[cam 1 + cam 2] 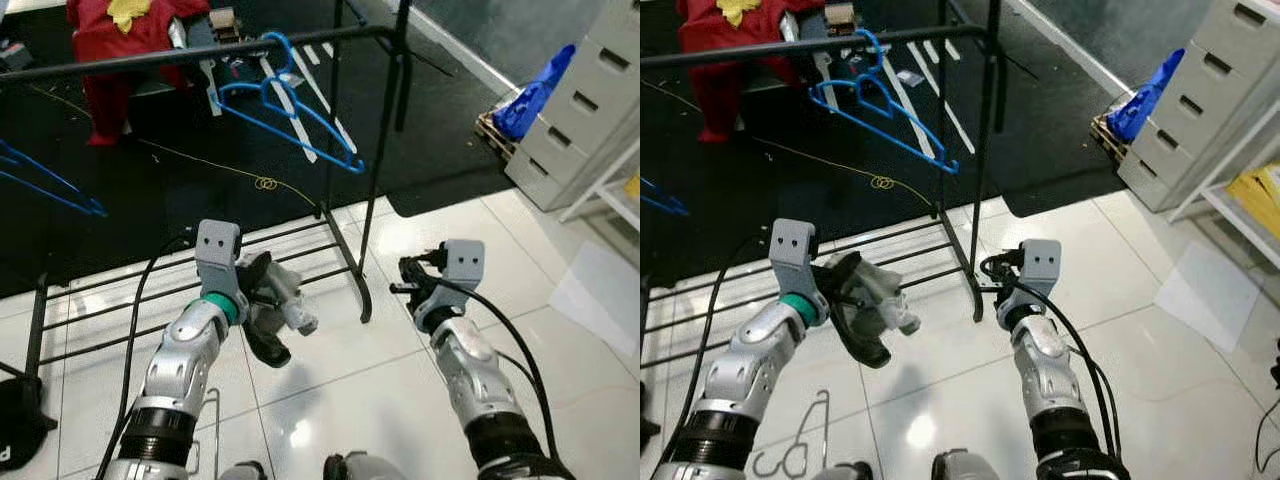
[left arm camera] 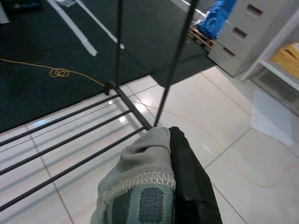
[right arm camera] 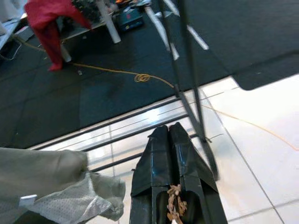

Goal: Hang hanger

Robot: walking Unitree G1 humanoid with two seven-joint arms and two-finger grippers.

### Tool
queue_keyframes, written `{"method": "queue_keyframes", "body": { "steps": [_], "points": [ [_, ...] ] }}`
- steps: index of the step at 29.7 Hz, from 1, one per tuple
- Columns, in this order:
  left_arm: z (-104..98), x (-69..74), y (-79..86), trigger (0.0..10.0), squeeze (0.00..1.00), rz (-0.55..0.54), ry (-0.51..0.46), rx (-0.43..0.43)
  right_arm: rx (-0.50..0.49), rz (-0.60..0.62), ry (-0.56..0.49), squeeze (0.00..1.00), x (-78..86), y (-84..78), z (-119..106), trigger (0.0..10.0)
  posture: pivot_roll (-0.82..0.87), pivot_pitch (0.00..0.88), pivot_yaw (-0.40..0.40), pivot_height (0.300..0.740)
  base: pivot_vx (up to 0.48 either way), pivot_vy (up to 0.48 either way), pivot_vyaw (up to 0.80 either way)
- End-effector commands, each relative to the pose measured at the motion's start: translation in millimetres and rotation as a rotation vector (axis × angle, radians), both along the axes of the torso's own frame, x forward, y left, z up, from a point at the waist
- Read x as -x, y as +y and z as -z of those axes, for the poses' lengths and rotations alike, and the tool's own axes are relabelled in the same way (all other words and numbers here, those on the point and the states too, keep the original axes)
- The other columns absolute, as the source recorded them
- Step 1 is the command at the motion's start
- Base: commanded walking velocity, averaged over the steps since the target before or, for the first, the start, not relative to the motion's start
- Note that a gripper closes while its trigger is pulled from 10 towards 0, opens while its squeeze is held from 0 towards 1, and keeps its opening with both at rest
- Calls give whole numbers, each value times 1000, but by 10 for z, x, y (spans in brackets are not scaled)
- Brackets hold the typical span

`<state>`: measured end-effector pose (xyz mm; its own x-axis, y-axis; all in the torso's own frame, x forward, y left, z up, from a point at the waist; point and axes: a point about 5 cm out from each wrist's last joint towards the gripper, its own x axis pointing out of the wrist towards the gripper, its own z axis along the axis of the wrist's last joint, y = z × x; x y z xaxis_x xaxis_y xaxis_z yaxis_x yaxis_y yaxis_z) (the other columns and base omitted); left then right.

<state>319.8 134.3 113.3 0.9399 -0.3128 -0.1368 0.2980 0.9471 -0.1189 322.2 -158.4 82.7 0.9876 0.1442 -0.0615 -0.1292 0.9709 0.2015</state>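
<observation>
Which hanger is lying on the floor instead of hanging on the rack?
The grey wire hanger on the white tiles beside the left arm. The blue hanger hangs from the black rack's top rail.

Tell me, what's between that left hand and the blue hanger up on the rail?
In the left eye view, between the left hand and the blue hanger lie the rack's low bars, dark mat and a yellow cord.

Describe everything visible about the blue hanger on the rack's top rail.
The blue hanger looks like thin plastic or coated wire, triangular, with a curved hook and notched shoulders. Its hook sits over the black top rail of the clothes rack, near the right-hand post. It hangs tilted, its long lower arm slanting down toward the robot's right, ending in a rounded corner. It carries no garment, and neither end effector touches it.
</observation>
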Motion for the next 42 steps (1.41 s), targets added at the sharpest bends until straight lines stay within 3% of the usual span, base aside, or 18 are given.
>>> {"method": "queue_keyframes", "body": {
  "steps": [1,21,42],
  "points": [
    [70,14,48,10000,0,-19,35,-6,-6,-1,28,0,34,15,68,10000,-42,99,40,740,0,0,0],
    [75,17,2,10000,0,-6,27,-44,-9,1,29,0,46,9,75,10000,-47,82,44,740,0,0,0],
    [19,31,-56,10000,0,48,-10,-24,-11,-2,24,0,28,23,60,10000,-44,69,37,740,0,0,0]
  ]
}}
